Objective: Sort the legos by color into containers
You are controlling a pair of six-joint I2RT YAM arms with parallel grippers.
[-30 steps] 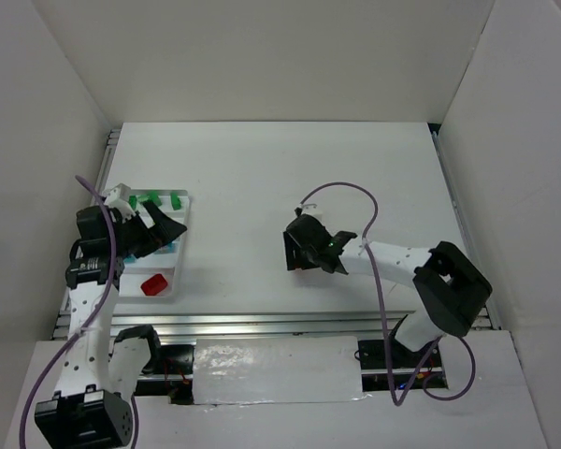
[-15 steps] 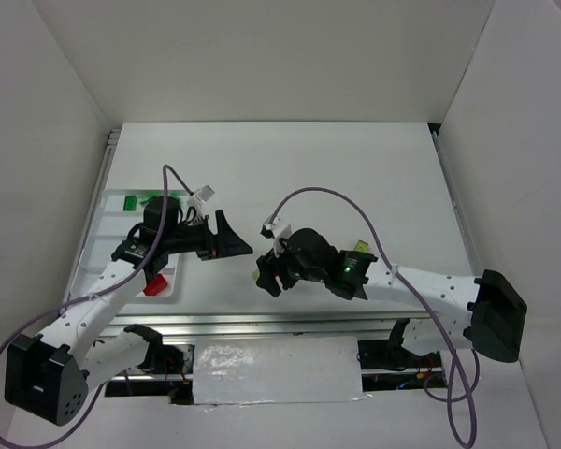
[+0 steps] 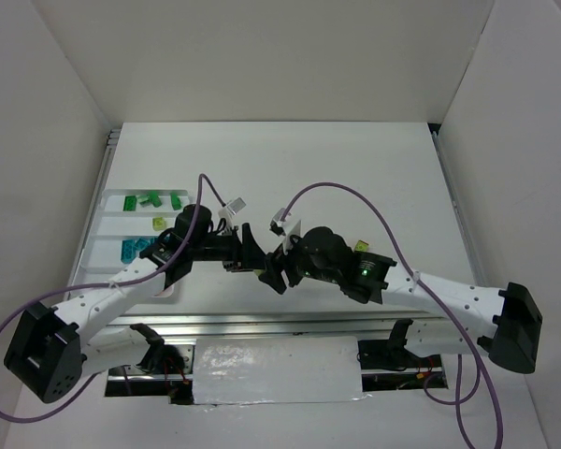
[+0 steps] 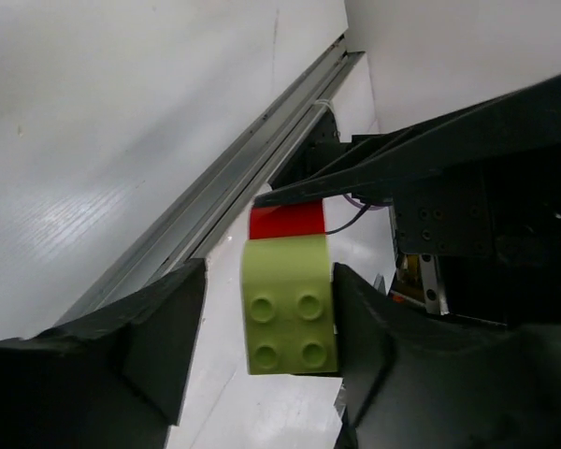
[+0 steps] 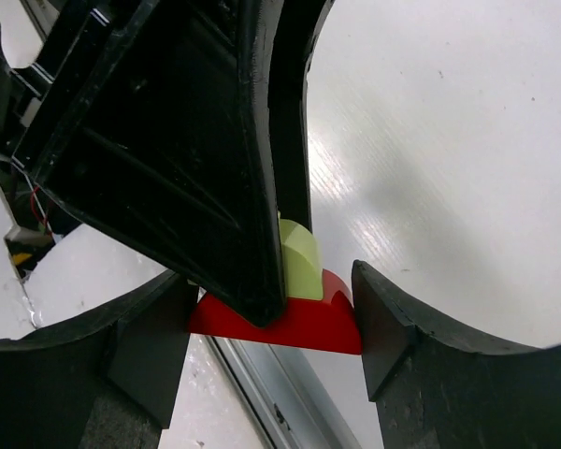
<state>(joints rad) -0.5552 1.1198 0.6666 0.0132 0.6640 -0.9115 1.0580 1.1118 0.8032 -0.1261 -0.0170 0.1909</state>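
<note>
Over the table's middle front my two grippers meet. My right gripper (image 5: 273,329) is shut on a red lego (image 5: 304,325) that spans its two fingers, and a lime lego (image 5: 301,264) is stuck on top of it. My left gripper (image 4: 266,332) straddles that lime lego (image 4: 290,307). One finger (image 4: 379,360) touches it and a gap shows on the other side. In the top view both grippers (image 3: 250,251) (image 3: 274,272) hide the pair. The white tray (image 3: 109,224) of containers at the left holds green (image 3: 150,198), lime (image 3: 159,223) and teal (image 3: 136,248) legos.
A lime brick (image 3: 362,247) lies on the table behind the right arm. The aluminium rail (image 3: 290,323) runs along the near table edge. White walls enclose the table on three sides.
The left arm swung from the tray to the table's middle and its jaws narrowed around the lime lego. The right arm carried the red-and-lime pair left to meet it.
</note>
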